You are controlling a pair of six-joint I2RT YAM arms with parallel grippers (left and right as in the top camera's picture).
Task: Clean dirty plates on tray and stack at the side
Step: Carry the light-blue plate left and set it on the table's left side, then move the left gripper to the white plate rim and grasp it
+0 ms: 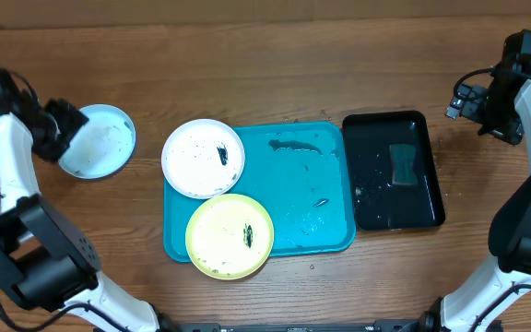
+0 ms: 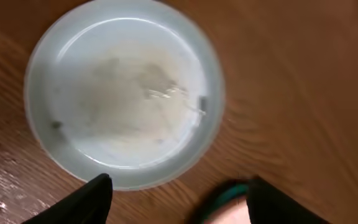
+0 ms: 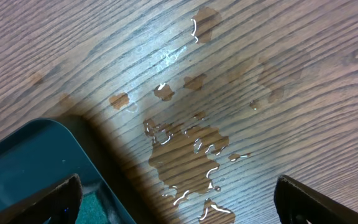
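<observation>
The pale mint-green plate lies on the table left of the turquoise tray; it fills the left wrist view, wet and faintly smeared. My left gripper is open and empty over its left rim; the fingertips are moving well above the plate. The white plate with a dark smear rests on the tray's upper-left corner. The pale yellow plate with a dark smear overhangs the tray's front-left edge. My right gripper is open and empty above the wet table.
A glossy black tray holding water and a green sponge stands right of the turquoise tray; its corner shows in the right wrist view. Water puddles lie on the wood beside it. Dark smears mark the turquoise tray.
</observation>
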